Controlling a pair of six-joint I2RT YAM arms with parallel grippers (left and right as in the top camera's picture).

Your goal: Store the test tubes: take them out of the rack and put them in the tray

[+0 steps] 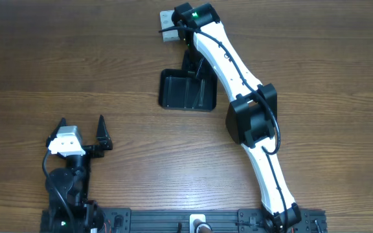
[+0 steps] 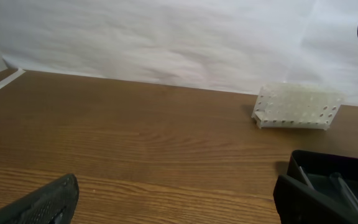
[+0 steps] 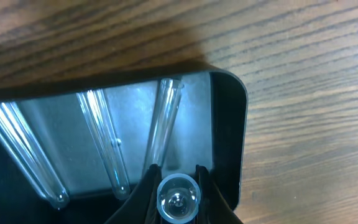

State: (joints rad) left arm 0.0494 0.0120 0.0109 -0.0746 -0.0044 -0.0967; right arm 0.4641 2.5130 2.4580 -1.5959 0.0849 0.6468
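Lower left of the brown wood-grain bench [image 1: 57, 65]: left arm [image 1: 70, 169] parked near its base, left jaws spread wide, nothing between them, well apart from the work.

Toward the middle, at the far edge: white perforated plastic rack [image 1: 168, 31]. From the left wrist view it looks like it is lying on its side. No tubes seen standing out of it, though it is too small to be sure.

Just nearer than the rack: black rectangular plastic tray [image 1: 186, 90]. Three clear glass test tubes [image 3: 104, 143] lie in it roughly side by side, rounded ends pointing the same way.

Right: white right arm [image 1: 238, 71] reaches up and across over the tray. Right jaws are closed narrow on a fourth clear test tube [image 3: 178, 198], seen end-on. It hangs above the tray's end, near the rounded corner wall [image 3: 229, 124] and close to the nearest lying tube.

Judgement: step in hand is delivery of the held tube into the tray; not yet released. Next move calls for lowering and laying it flat beside the third tube, clear of the wall, then opening. The risk is glass knocking against glass, or the tube catching on the rim.
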